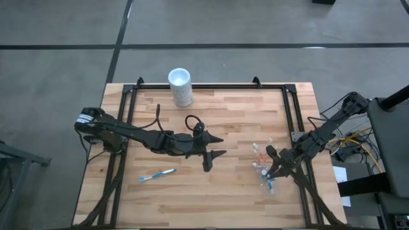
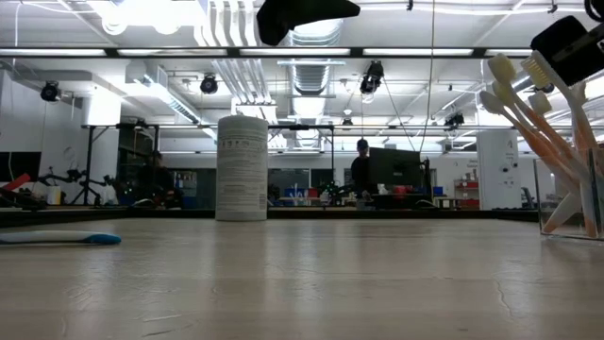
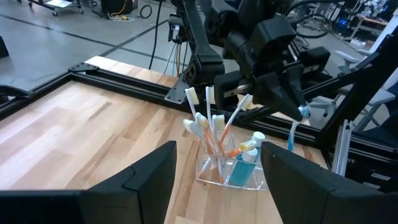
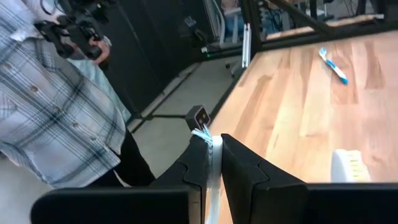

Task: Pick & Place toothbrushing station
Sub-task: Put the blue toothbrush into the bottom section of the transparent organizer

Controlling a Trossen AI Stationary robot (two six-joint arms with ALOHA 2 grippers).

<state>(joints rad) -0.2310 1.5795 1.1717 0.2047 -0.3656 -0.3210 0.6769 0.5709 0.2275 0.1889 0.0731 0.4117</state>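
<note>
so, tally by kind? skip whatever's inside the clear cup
Blue brush: 2 (one on the table, one in the right fingers)
White cup: 1
Clear cup: 1
Total: 4

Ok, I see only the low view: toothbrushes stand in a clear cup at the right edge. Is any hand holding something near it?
Observer: Yes. The right hand is shut on a blue-and-white held toothbrush, close to the clear cup but not in it.
Operator: And the left hand?
Observer: The left hand is open and empty, over the middle of the table.
Operator: The brush lying flat at my left, where is it?
Observer: That loose toothbrush lies on the left arm's side, between that arm and the near edge.
</note>
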